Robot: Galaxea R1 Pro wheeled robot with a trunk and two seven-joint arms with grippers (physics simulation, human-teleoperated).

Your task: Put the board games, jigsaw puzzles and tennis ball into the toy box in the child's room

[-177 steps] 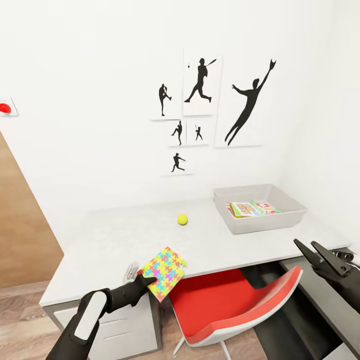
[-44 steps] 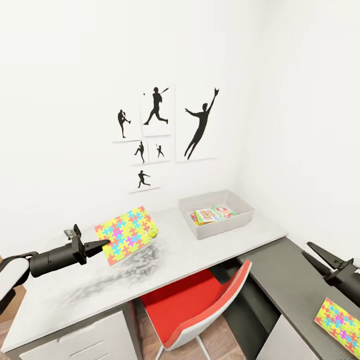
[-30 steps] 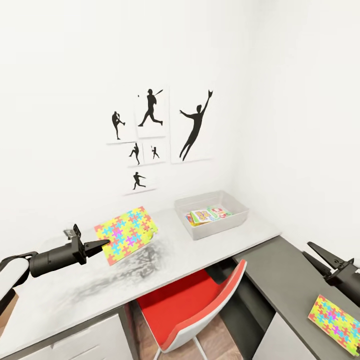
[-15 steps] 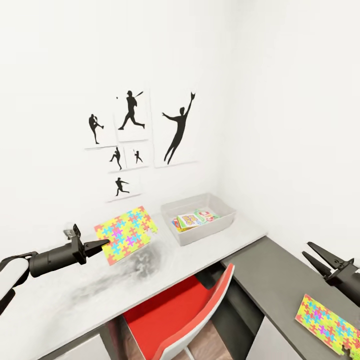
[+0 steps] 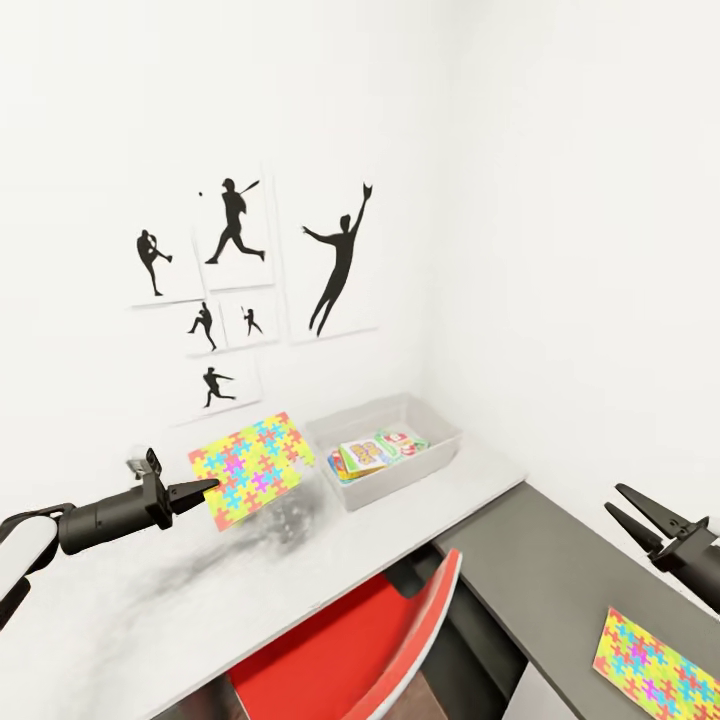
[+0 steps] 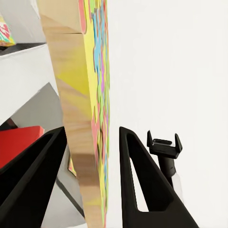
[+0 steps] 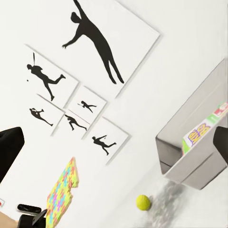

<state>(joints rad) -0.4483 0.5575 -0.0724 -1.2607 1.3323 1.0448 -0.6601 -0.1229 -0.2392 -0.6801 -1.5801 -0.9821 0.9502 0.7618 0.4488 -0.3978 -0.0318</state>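
**Jigsaw puzzle up in the air, toy box next**

Jigsaw puzzle (image 5: 252,468) is pinched by one edge in my left fingers (image 5: 205,487), hanging clear of the worktop (image 5: 150,620) so it won't drag on the way to the toy box (image 5: 385,462) just beside it. It's thin, pink-yellow-green-blue, with a plain wood-coloured back (board games already inside). My right fingers (image 5: 633,511) are spread, holding nothing, above the second puzzle (image 5: 660,667).

The puzzle sheet (image 5: 252,468) held in the left claw (image 5: 207,489) hides the ball beyond it in the head view. A second puzzle sheet (image 5: 665,668) below the right claw (image 5: 630,511) is cut off by the picture's edge. The print on the game boxes (image 5: 375,451) in the bin (image 5: 385,482) is too small to read.
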